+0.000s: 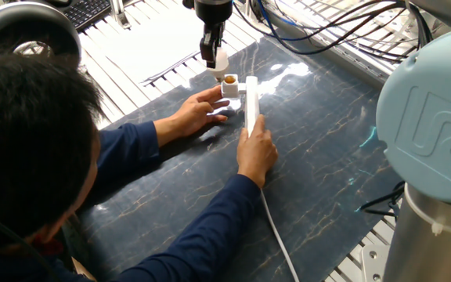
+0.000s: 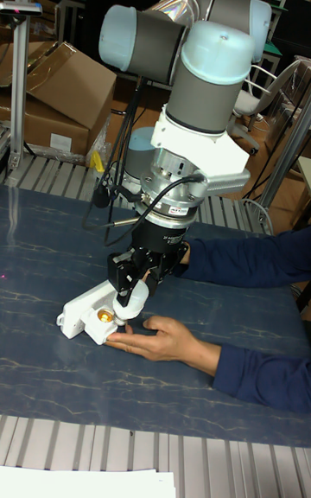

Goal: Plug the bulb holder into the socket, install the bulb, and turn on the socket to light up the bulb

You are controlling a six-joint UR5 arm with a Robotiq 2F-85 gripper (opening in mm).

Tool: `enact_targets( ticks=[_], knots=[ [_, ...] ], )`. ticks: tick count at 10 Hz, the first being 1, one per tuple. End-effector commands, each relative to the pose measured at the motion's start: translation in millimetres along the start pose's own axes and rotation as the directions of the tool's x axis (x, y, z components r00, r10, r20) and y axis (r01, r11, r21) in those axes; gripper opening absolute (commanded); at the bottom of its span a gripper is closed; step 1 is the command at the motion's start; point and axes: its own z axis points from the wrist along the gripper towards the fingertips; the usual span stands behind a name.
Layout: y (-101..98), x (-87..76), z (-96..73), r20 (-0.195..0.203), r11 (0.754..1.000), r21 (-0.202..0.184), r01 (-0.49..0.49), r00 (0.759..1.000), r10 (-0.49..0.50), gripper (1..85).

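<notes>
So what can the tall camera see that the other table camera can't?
Only the tall fixed view shows the big grey-and-blue robot arm whole, and brown cardboard boxes behind the table.

Only the fixed view shows the person's dark-haired head, the strip's white cord and a black keyboard.

Both show the two-finger gripper holding the small white rounded bulb just above the white cube holder with its orange opening, plugged into the long white power strip, which the person's hands steady.
</notes>
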Motion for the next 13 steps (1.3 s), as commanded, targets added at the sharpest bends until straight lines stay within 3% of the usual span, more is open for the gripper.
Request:
enact_targets(
  ticks=[1, 4, 6, 9, 13],
  knots=[
    [2.0, -1.7, -3.8, 0.023, 0.999, -0.026, 0.032, 0.999, -0.032, 1.0],
    [-9.7, -5.8, 0.7, 0.039, 0.995, -0.008, 0.095, 0.995, -0.095, 1.0],
    [-16.9, 1.1, -0.6, 0.031, 0.993, 0.007, 0.120, 0.992, -0.120, 1.0],
    [-1.6, 5.6, -0.1, 0.047, 0.993, -0.043, 0.106, 0.993, -0.104, 1.0],
    [-1.1, 12.0, 3.5, 0.057, 0.992, -0.041, 0.116, 0.992, -0.114, 1.0]
  ],
)
